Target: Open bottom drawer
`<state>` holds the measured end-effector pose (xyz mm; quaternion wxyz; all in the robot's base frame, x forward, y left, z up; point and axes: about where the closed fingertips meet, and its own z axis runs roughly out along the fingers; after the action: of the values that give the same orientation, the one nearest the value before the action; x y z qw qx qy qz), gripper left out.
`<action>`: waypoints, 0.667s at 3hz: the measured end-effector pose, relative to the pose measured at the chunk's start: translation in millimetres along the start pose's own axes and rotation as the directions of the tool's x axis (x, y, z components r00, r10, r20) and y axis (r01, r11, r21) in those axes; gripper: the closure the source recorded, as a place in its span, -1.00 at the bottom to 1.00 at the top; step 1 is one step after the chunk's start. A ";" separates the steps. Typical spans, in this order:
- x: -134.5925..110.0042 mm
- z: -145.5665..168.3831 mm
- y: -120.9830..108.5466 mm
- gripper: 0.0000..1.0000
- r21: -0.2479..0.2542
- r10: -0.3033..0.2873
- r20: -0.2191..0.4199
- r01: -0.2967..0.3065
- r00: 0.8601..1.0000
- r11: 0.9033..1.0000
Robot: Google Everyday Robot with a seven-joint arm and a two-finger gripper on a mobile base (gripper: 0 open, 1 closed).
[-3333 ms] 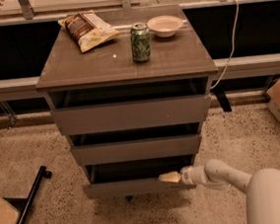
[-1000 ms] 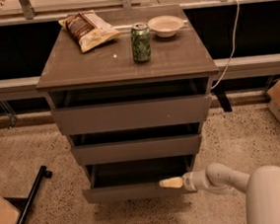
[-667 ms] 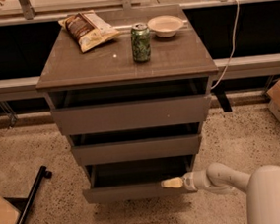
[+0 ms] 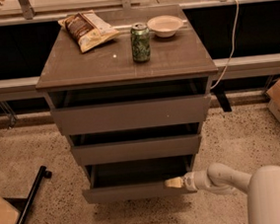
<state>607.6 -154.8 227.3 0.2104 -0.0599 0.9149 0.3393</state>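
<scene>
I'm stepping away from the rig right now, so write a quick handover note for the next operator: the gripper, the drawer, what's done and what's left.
Gripper: low, at the right part of the bottom drawer, against the top edge of its front panel.
Drawer state: it looks partly pulled out, with its dark inside showing behind the front.
The middle drawer and top drawer are clear of the gripper.
Done: the gripper is at the right drawer and the pull seems finished.
Left: back the arm away.
</scene>
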 end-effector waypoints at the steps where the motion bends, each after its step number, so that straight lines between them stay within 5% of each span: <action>1: -1.3 -0.9 1.7 -0.15 0.001 -0.001 0.000 0.001 1.000 1.000; 2: -3.0 -1.3 4.9 0.41 0.000 -0.013 0.002 0.013 1.000 1.000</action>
<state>608.6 -152.0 232.4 0.2133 -0.0654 0.9143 0.3380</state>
